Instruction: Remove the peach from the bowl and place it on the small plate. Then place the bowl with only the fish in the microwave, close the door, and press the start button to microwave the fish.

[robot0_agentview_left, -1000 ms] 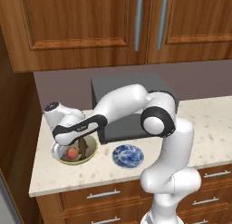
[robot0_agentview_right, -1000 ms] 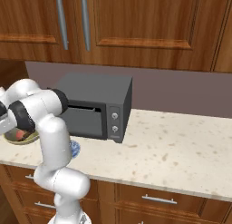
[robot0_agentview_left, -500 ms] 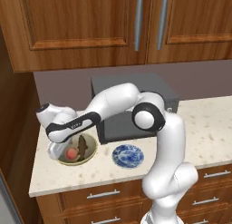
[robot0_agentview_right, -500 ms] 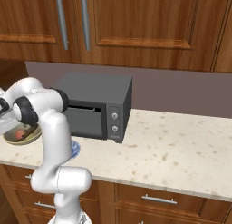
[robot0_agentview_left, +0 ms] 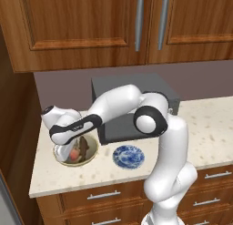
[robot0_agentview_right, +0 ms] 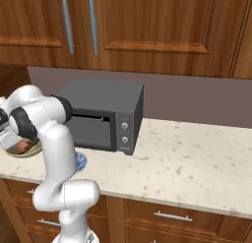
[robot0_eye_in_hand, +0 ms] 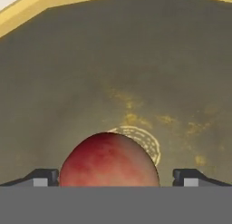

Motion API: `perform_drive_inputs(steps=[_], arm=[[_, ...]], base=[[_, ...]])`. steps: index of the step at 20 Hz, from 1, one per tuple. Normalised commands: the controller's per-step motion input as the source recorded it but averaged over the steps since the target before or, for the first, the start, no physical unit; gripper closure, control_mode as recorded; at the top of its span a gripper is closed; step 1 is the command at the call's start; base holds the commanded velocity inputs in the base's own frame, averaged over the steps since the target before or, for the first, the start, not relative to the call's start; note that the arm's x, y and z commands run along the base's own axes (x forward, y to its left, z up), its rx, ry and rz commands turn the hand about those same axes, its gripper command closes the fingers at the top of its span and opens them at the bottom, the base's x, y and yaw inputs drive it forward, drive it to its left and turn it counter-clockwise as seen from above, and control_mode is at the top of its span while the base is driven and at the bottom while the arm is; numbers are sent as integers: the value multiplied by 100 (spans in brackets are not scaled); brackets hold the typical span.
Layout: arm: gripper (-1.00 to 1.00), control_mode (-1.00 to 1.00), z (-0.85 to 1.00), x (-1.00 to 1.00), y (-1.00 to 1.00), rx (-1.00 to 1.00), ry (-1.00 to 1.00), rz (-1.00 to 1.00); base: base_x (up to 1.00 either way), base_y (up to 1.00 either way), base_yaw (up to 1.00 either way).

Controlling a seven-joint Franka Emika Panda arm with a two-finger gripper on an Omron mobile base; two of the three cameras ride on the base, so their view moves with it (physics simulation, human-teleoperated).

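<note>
The bowl, with a pale yellowish rim, stands at the left end of the counter. In it lie the red-orange peach and the dark fish. My gripper is down inside the bowl and open. In the hand view the peach sits between my two fingertips, close to the camera, over the brownish bowl floor. I cannot tell whether the fingers touch it. The small plate, blue and white, lies bare just right of the bowl. The microwave and its door are in view.
The dark grey microwave with two knobs stands behind the bowl and plate, under wooden wall cabinets. A tall wooden panel bounds the counter on the left. The speckled counter stretches to the right.
My hand has swung a little left and sunk lower into the bowl over the peach. The jaws have stayed open, and bowl, fish and plate have not moved.
</note>
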Motion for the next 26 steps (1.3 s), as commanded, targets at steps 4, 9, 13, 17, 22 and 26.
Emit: perform_drive_inputs(steps=[4,9,13,17,22,26], arm=[[-100,-100,-40,-6,-1,0,0,14],[100,-100,3,-4,-2,0,-6,12],[100,-100,92,0,22,0,-9,7],[100,-100,93,-17,4,0,-13,5],[100,-100,29,-39,-91,8,-4,-21],[100,-100,16,-48,-100,13,-2,-24]], base=[[0,0,0],[0,0,0],[0,0,0],[0,0,0],[0,0,0],[0,0,0]])
